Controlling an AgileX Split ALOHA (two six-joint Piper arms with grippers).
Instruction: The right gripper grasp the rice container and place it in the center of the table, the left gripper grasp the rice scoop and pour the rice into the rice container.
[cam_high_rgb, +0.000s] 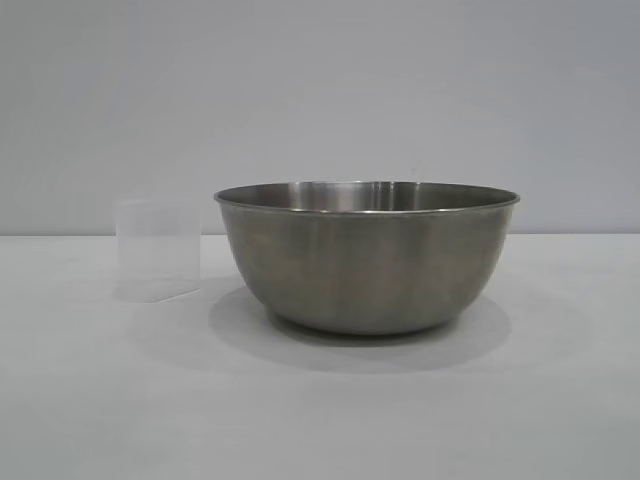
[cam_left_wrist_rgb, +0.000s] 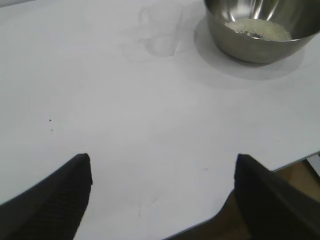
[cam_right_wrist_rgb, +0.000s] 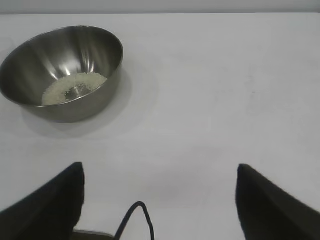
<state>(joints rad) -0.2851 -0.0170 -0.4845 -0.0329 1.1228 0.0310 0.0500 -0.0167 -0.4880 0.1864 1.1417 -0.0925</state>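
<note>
Both grippers (cam_left_wrist_rgb: 162, 192) (cam_right_wrist_rgb: 160, 200) wide open — empty

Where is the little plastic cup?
In the exterior view, the cup stands upright on the table, just left of the bowl.

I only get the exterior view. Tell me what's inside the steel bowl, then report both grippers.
Observer: The rice container has a thin patch of rice at its bottom.
Operator: Now the left gripper.
Observer: The left gripper is open and empty. It hangs over bare table, well short of the rice container.
Operator: Give me the right one.
Observer: The right gripper is open too. It holds nothing and is well clear of the rice container.
</note>
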